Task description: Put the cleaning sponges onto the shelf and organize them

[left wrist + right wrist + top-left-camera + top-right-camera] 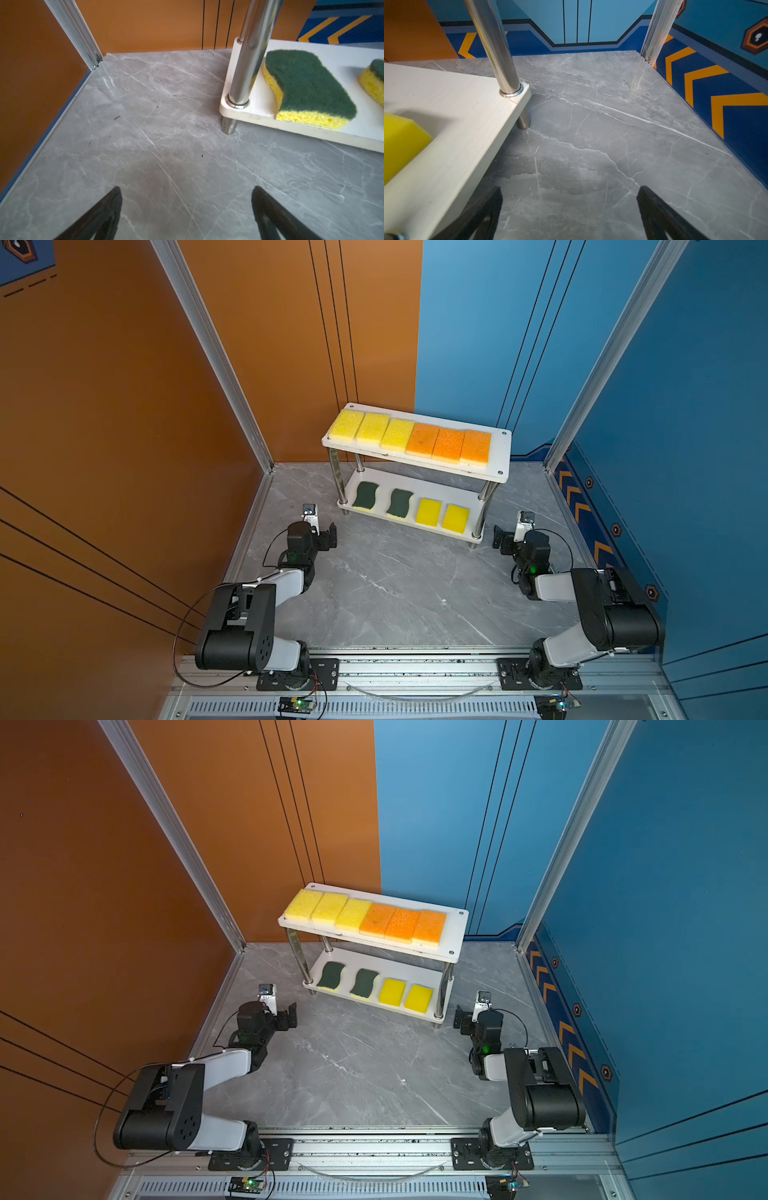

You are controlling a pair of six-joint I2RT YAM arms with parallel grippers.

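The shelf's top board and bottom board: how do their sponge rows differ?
The white top board carries six rectangular sponges packed edge to edge, three yellow, three orange. The white bottom board carries four spaced apart: two wavy green-topped scouring pads and two yellow rectangles. Both rows lie flat, grouped by kind.

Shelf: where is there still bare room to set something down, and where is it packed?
Top board: six sponges edge to edge, free only at the narrow strip on its right end. Lower board: gaps between the two green pads and bare board behind the row. The table in front of the shelf, between the open left hand and open right hand, is widest.
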